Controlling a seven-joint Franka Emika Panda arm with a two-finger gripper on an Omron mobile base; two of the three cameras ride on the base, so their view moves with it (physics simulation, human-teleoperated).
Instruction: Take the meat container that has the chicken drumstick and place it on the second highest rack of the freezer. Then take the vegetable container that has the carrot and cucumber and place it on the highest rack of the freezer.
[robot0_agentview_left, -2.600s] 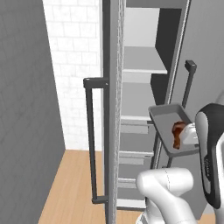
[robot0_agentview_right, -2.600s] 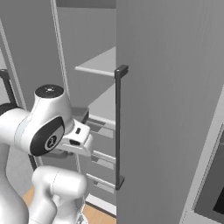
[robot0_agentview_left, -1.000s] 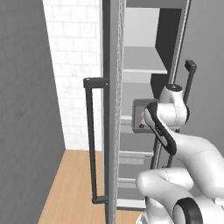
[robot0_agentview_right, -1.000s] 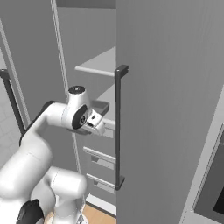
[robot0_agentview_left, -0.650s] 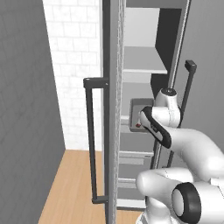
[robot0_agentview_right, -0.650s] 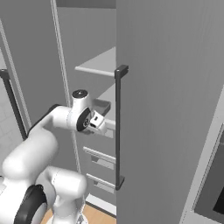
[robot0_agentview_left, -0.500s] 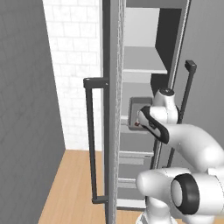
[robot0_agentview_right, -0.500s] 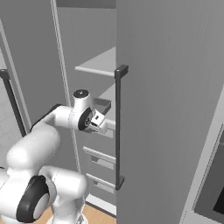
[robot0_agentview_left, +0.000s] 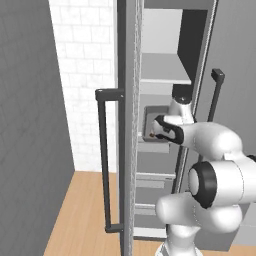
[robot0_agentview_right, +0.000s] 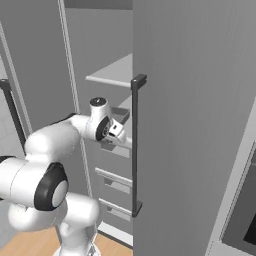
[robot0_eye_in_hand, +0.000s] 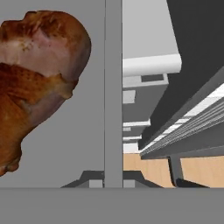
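— Why am I reaching into the freezer (robot0_agentview_left: 165, 65) like this?
— I'm sliding the meat container (robot0_agentview_left: 151, 123) in level at the front edge of the second rack, my gripper (robot0_agentview_left: 161, 128) clamped shut on its rim.
— And the chicken drumstick (robot0_eye_in_hand: 35, 78)?
— It's lying in the container, thick end pointing inward, I judge.
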